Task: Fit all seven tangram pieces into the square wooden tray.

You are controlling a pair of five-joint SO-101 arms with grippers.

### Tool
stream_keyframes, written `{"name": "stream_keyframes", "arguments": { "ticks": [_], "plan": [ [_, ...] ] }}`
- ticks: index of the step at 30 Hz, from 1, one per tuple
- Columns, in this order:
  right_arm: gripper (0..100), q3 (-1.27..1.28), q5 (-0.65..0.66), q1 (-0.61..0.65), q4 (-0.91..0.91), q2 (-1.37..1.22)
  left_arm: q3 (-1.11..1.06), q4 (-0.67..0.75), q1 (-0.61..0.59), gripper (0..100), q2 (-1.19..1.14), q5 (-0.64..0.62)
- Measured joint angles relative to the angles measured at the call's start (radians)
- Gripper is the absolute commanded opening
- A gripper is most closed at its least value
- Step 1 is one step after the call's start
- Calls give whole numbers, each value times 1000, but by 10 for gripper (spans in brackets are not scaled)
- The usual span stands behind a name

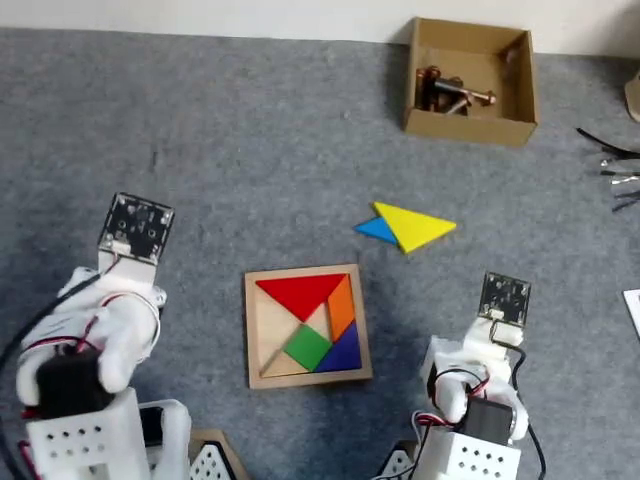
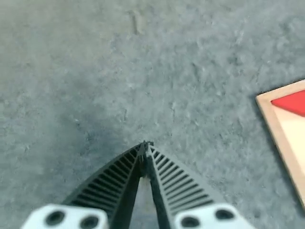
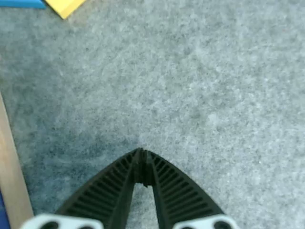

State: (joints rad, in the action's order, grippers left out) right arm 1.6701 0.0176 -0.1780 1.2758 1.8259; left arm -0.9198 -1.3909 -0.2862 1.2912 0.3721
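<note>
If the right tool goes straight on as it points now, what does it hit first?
Probably just the grey carpet: the right tool points at bare carpet, and the yellow triangle lies off to one side of that line.

White plastic arms (image 1: 118, 322) — black servos (image 1: 66, 386), red and black cables (image 1: 452, 378), black ribbed jaws

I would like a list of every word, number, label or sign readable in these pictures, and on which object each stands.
None: no text can be read.
The wooden tray, the yellow piece, the cardboard box and the grey carpet carry no visible print.
The small board on an arm shows only dots, too small to read.
</note>
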Motion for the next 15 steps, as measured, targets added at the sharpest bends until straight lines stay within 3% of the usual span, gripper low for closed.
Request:
{"name": "stream_keyframes", "arguments": {
  "ticks": [8, 15],
  "plan": [
    [6, 0, 17, 0, -46, 0, -219, 84, 0, 5, 123, 0],
    [7, 0, 296, -20, -212, 0, -316, 74, 0, 5, 318, 0]
  ]
}}
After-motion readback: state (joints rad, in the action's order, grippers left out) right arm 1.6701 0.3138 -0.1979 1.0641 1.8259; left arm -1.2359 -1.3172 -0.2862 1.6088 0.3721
